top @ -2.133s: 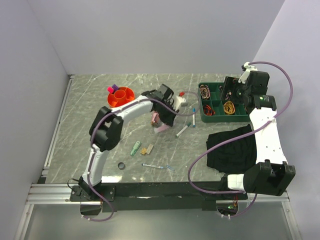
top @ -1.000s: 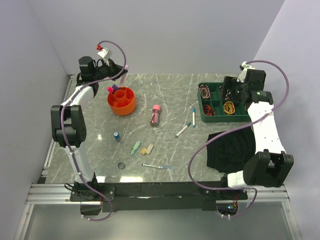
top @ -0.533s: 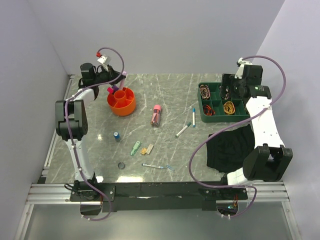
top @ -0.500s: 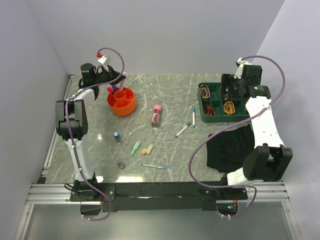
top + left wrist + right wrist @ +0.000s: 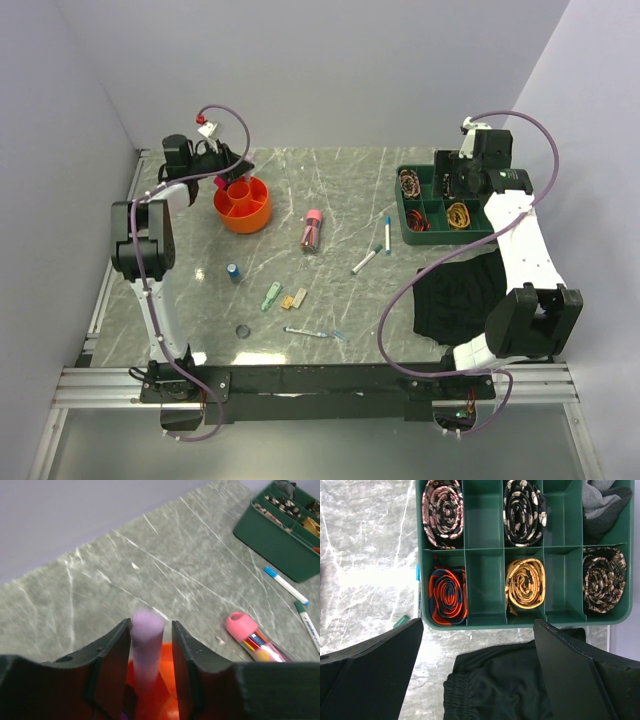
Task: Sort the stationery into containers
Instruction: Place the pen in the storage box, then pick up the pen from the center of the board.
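Orange pot (image 5: 243,222): purple-capped marker (image 5: 147,640) standing inside.

Your bench (image 5: 340,280) presents a smooth, stone-look grey surface with white veining and a faint sheen. The orange pot (image 5: 243,222) is glossy plastic. The green tray (image 5: 482,585) is matt moulded plastic. The black cloth (image 5: 510,680) is soft, matt fabric. The coiled bands (image 5: 525,585) look like patterned woven fabric.

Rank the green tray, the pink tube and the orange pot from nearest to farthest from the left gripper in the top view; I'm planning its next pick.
1. Orange pot, right at the left gripper, far left.
2. Pink tube, mid-table, to the right.
3. Green tray, far right side.
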